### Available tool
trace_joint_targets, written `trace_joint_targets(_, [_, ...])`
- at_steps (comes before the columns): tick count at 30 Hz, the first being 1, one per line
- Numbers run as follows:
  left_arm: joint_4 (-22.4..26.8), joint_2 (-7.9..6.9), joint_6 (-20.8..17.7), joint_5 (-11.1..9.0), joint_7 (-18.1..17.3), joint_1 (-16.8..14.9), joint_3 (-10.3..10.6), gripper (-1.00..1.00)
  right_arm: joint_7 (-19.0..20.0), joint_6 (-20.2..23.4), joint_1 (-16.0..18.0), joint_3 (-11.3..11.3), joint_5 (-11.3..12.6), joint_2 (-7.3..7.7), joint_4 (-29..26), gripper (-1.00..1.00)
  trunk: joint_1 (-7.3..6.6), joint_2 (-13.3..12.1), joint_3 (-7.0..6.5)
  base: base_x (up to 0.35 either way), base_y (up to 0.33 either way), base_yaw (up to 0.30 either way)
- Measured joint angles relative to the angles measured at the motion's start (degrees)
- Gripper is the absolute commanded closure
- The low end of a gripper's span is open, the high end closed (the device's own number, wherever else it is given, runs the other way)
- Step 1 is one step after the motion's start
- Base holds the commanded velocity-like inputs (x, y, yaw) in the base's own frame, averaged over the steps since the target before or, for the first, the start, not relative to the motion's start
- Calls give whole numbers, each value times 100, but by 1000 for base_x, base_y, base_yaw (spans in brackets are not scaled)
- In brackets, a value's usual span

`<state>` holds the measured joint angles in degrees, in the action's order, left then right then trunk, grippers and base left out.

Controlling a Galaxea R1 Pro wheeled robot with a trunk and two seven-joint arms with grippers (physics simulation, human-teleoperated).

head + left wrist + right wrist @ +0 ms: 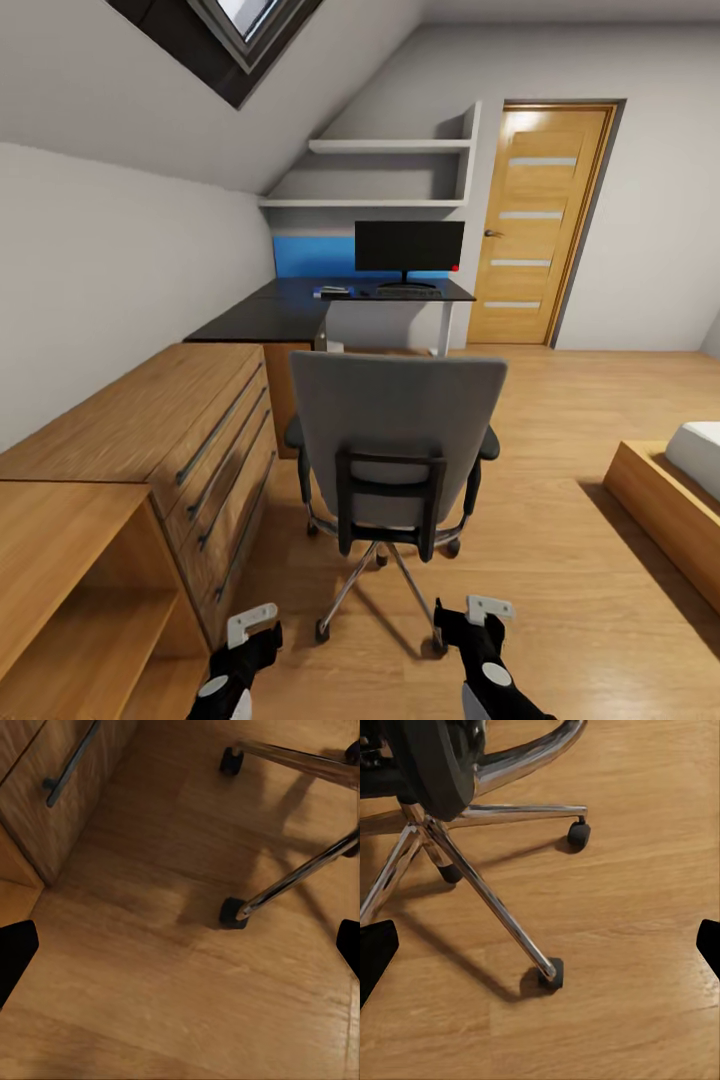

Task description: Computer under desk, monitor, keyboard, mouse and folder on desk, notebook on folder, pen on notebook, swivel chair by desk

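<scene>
Two black forearms with white round joint caps, left fingers [251,622] and right fingers [490,607] black

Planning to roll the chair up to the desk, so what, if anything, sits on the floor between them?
Nothing visible does. From the head view, the chair faces the desk across bare wood floor. The drawer chest runs along the left side of that path, beside it rather than across it.

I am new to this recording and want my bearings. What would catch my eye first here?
The grey swivel chair stands mid-floor with its back to the camera, directly ahead of both grippers. Beyond it, the black monitor sits on the glossy black desk under the sloped ceiling, beside a wooden door. A light-wood drawer chest lines the left wall.
</scene>
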<state>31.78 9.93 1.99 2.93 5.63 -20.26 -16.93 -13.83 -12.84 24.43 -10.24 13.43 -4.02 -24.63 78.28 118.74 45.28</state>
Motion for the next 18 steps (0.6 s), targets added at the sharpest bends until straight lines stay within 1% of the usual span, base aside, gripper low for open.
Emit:
trace_joint_targets(1, [29, 0, -10, 0, 0, -17, 29, -100, -4, 2, 24, -2, -1, -1, -7, -100, 22, 40, 18, 0, 0, 0])
trace_joint_targets(5, [108, 0, -36, -2, 15, -165, 377, -100, -16, 7, 103, -6, -4, -9, -35, -100, 110, 201, 90, 0, 0, 0])
trace_joint_targets(7, [131, 0, -43, -5, 26, -284, 690, -100, -14, 5, 131, -19, -10, -32, -111, -100, 154, 281, 125, 0, 0, 0])
trace_joint_targets(8, [134, 0, -44, -5, 28, -303, 752, -100, -12, 4, 136, -22, -10, -52, -152, -100, 176, 321, 144, 0, 0, 0])
trace_joint_targets(9, [141, 0, -45, -6, 30, -333, 844, -100, -7, 4, 142, -34, -26, -105, -242, -100, 198, 361, 161, 0, 0, 0])
trace_joint_targets(12, [152, 0, -46, -3, 30, -359, 928, -100, -2, 2, 148, -81, -119, -176, -370, -100, 264, 481, 216, 0, 0, 0])
trace_joint_targets(13, [164, 0, -47, -1, 25, -372, 962, -100, -6, 2, 150, -129, -234, -204, -428, -100, 286, 522, 233, 0, 0, 0])
trace_joint_targets(16, [252, 0, -49, 0, 16, -384, 1027, -100, -12, 1, 152, -174, -433, -229, -515, -100, 352, 642, 287, 0, 0, 0])
trace_joint_targets(17, [350, 0, -51, 1, 14, -389, 1133, -100, -12, 1, 153, -190, -526, -238, -600, -100, 373, 682, 305, 0, 0, 0])
trace_joint_targets(18, [405, 0, -53, -1, 15, -390, 1212, -100, -12, 1, 153, -195, -558, -240, -652, -100, 395, 722, 323, 0, 0, 0])
